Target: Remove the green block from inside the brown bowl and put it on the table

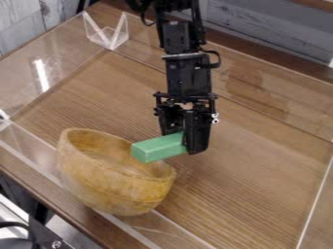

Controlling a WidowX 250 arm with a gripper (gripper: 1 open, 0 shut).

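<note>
Green block lifted clear of the bowl, held over its far rim.

The gripper (190,136) is clamped on one end of the green block (158,148), which sticks out toward nine o'clock, hanging above the brown bowl (111,173) at the bowl's one o'clock edge, not touching it as far as I can see. Because the block is held only by its end, I'd worry it could pivot or slip in the jaws; released here, it would likely drop back in or clip the rim rather than land on the worktop (260,165). The arm comes down from twelve o'clock, nearly upright, fingers pointing down with a slight tilt, bare wood just beside it at three o'clock.
</note>
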